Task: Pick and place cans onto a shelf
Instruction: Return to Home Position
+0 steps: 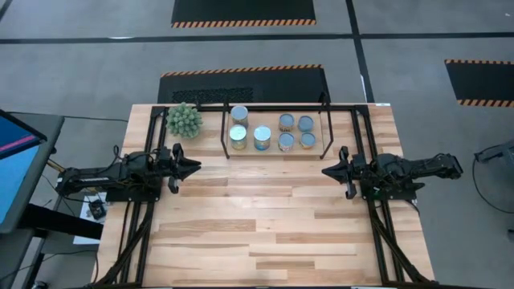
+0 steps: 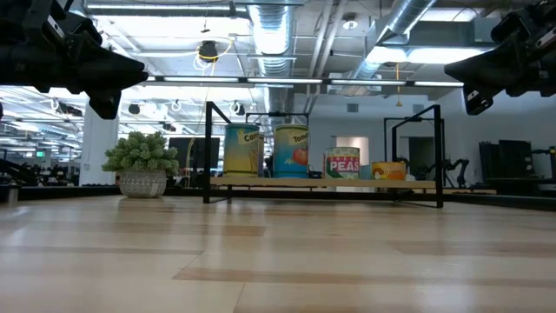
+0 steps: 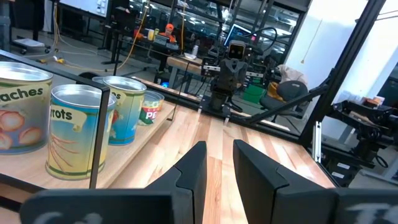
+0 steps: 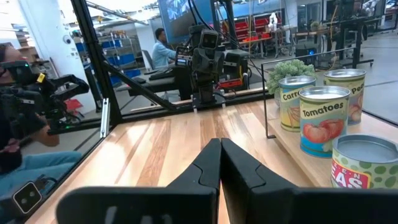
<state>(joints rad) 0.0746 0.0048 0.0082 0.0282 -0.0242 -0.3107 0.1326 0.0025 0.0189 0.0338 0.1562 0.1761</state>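
Note:
Several cans point(image 1: 263, 137) stand upright on their bases on the shelf point(image 1: 328, 128), a low black-railed rack with a light wood board at the table's far middle. The low view shows the cans point(image 2: 291, 150) in a row on the board point(image 2: 261, 183). My left gripper point(image 1: 197, 167) hovers level over the table's left side, pointing right, and the left wrist view shows a narrow gap between its fingers point(image 3: 219, 152): it is open and holds nothing. My right gripper point(image 1: 325, 171) hovers level on the right side, pointing left. Its fingers point(image 4: 221, 144) are shut and hold nothing.
A spiky green potted plant point(image 1: 184, 120) stands at the far left beside the shelf. A black frame point(image 1: 369, 144) edges the table. Bare wood point(image 1: 265, 225) spans the middle and near half between the arms. A monitor point(image 1: 16, 160) stands off the left edge.

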